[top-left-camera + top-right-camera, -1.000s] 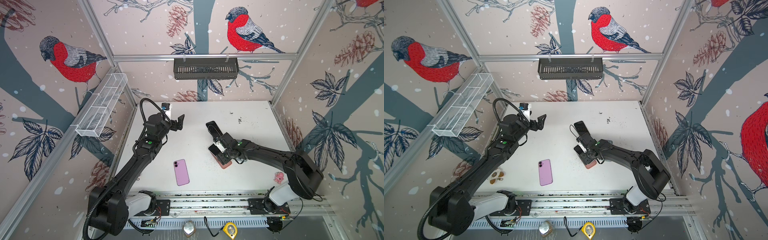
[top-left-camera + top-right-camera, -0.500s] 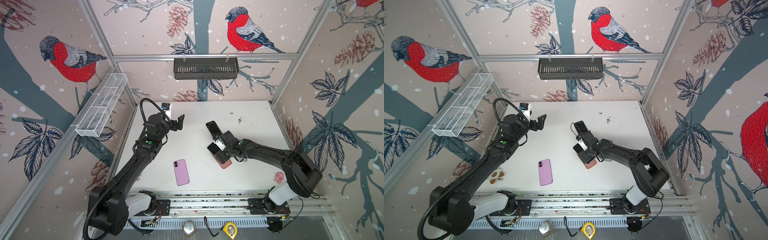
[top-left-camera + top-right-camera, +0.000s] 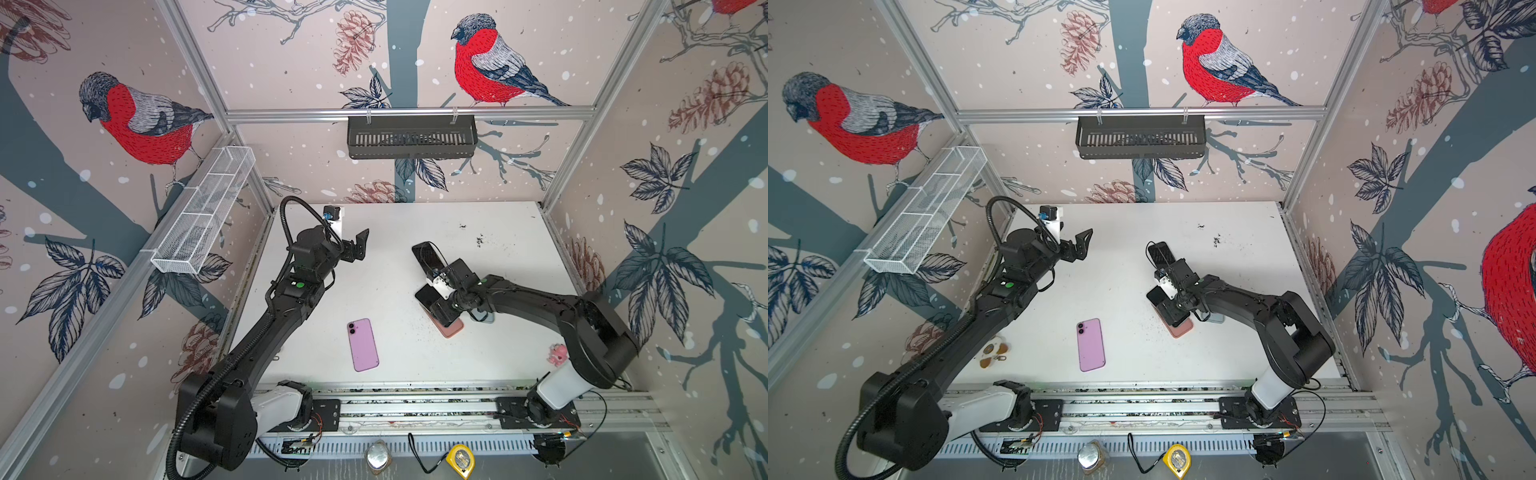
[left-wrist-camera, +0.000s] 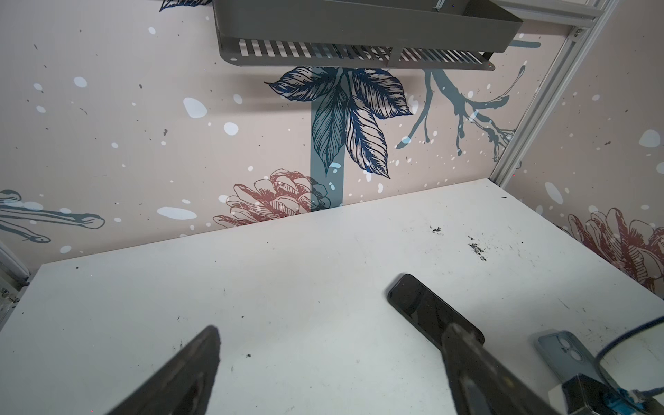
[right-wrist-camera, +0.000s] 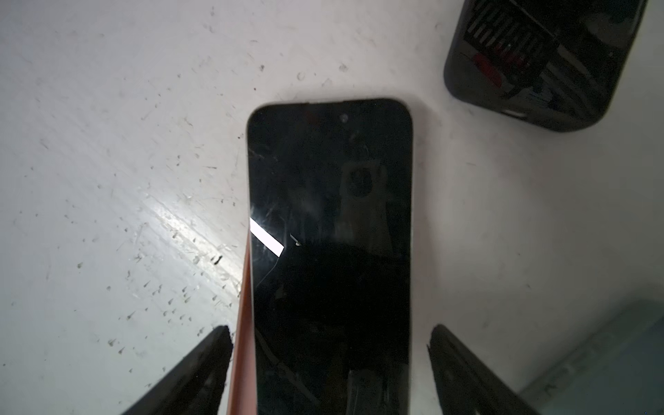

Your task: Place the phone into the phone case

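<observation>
Straddling the flat black glass-fronted phone (image 5: 330, 251), the right fingers (image 5: 194, 373) stand spread, gripping nothing; the phone lies screen-up on the salmon-pink phone case (image 3: 453, 330) on the white desk (image 3: 395, 270). Left fingers (image 4: 187, 370) hang released. Stiff, slick, fragile glass: likely best pinched by its long edges.

No readable writing anywhere; the yellow tape measure (image 3: 460, 460) may carry a label, too small.
</observation>
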Available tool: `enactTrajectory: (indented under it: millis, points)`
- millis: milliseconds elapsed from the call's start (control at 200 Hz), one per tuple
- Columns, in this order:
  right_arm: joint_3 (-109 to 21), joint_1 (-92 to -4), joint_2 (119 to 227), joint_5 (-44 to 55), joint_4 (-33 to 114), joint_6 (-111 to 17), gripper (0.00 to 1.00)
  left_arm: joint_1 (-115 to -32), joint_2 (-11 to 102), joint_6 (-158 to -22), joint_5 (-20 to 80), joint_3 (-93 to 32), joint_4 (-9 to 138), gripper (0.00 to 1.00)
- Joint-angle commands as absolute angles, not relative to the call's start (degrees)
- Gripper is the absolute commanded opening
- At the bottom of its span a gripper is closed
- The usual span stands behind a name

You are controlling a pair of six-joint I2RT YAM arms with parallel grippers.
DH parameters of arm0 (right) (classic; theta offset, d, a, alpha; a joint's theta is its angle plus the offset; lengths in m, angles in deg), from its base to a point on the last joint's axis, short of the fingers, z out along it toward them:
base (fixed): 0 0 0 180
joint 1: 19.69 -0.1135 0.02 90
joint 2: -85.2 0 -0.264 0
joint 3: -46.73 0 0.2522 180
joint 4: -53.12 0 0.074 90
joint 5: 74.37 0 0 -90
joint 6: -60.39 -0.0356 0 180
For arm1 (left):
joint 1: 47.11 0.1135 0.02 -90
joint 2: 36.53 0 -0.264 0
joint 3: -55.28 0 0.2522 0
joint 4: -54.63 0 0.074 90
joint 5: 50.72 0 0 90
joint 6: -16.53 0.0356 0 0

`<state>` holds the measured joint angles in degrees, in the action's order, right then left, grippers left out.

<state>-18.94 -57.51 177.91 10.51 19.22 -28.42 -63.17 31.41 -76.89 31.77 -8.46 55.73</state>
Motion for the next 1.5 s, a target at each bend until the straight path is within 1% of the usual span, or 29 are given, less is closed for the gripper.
enactTrajectory:
  millis: [0, 335, 455, 595, 645, 700, 846, 991, 1076, 1221, 1311, 1361, 1441, 1496]
  points:
    - [-19.4, -57.6, 178.8, 10.1, 18.4, -29.5, 0.87, -63.1, 31.4, -76.5, 31.3, -8.6, 54.0, 0.96]
    - [-20.3, -58.5, 181.5, 13.4, 17.6, -30.0, 0.84, -63.0, 31.5, -76.7, 31.6, -8.7, 54.0, 0.96]
    - [-20.8, -59.9, 182.6, 16.2, 17.1, -30.0, 0.81, -63.1, 31.6, -77.7, 34.0, -8.6, 54.0, 0.97]
    - [-20.9, -60.2, 183.2, 16.2, 17.6, -30.6, 0.78, -63.1, 31.6, -79.2, 36.9, -7.5, 52.1, 0.98]
    - [-21.0, -60.1, 183.0, 16.2, 17.7, -30.9, 0.77, -63.1, 31.9, -80.2, 38.9, -6.3, 50.7, 0.98]
    - [-21.2, -60.0, 182.6, 16.5, 17.7, -31.1, 0.71, -62.8, 32.7, -81.6, 40.8, -6.2, 50.7, 0.98]
    - [-21.8, -59.9, 179.3, 17.6, 17.3, -31.3, 0.67, -62.1, 35.0, -81.0, 38.1, -7.4, 52.1, 0.97]
    - [-22.2, -60.0, 173.7, 18.1, 16.8, -30.9, 0.66, -62.1, 37.2, -80.1, 32.5, -8.9, 53.9, 0.88]
    - [-21.8, -60.6, 170.0, 17.6, 17.3, -30.1, 0.66, -62.1, 39.4, -81.3, 23.9, -11.0, 54.8, 0.83]
    - [-20.4, -61.5, 164.0, 17.1, 18.7, -28.8, 0.65, -62.8, 45.7, -85.2, 4.7, -15.3, 55.0, 0.61]
    - [-19.5, -62.0, 161.2, 17.3, 19.7, -27.7, 0.66, -63.9, 51.7, -86.7, -3.1, -21.7, 61.4, 0.48]
    - [-19.0, -62.3, 160.4, 17.2, 19.9, -27.3, 0.66, -64.6, 54.6, -86.5, -7.3, -24.9, 64.9, 0.46]
    - [-18.8, -62.6, 159.7, 17.5, 19.9, -27.1, 0.66, -66.0, 57.2, -87.7, -12.8, -25.8, 64.6, 0.48]
    - [-18.7, -62.7, 159.4, 17.5, 20.0, -27.1, 0.66, -67.0, 58.8, -87.8, -14.8, -26.5, 65.2, 0.49]
